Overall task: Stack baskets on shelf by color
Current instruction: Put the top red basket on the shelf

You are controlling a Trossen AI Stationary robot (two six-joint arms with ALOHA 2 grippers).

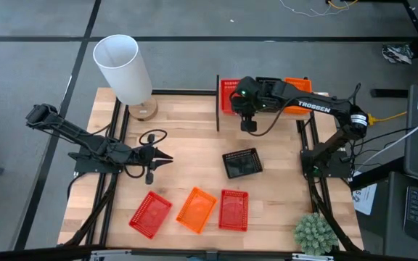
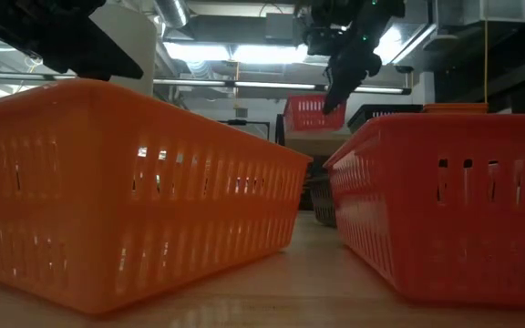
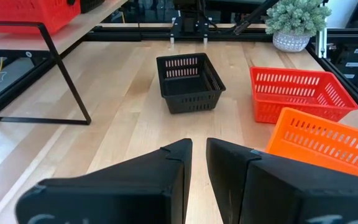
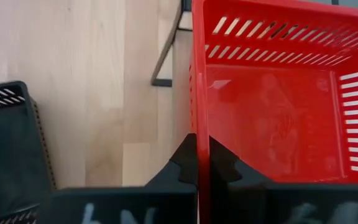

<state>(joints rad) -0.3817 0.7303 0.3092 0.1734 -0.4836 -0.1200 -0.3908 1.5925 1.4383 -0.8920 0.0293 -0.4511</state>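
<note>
Right wrist view shows the right gripper clamped on the rim of a glossy red basket with slotted walls, at the shelf's left end. "TROSSEN" marks that arm. Left gripper rests nearly closed, empty.

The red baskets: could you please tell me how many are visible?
3: two on the table's front row, flanking the orange basket, at and; one on the shelf at. Others may be hidden beneath it.
</note>
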